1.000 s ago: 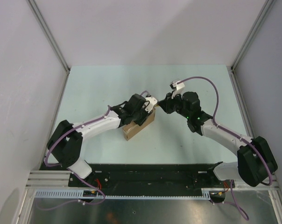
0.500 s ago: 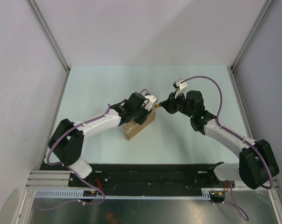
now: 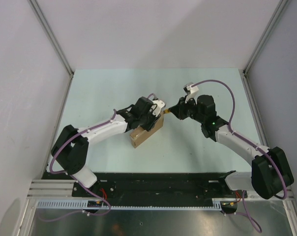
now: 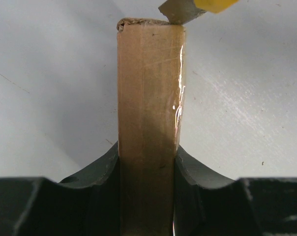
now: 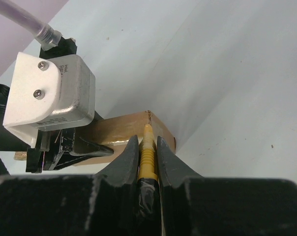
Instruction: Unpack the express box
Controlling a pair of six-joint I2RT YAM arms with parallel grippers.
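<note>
You work on a pale, faintly scuffed table (image 3: pixel 202 88), boxed in by plain grey-white walls (image 3: pixel 153 34) on metal posts (image 3: pixel 52 42). The express box (image 3: pixel 147 133) sits left of centre on it, and your left gripper (image 3: pixel 152 117) clamps it across its narrow width. Your right gripper (image 3: pixel 172 112) is pinched tight on the yellow utility knife (image 5: pixel 147 147).

From above, the left arm's wrist covers the box's far end and the knife is only a yellow speck. The left wrist view cuts the knife off at the top edge. It does show the grey blade (image 4: pixel 174 14) meeting the box's far corner, and glossy tape (image 4: pixel 178 98) along the cardboard. Only the right wrist view shows the ribbed handle between the fingers (image 5: pixel 126 162). You cannot tell whether the blade bites in.
</note>
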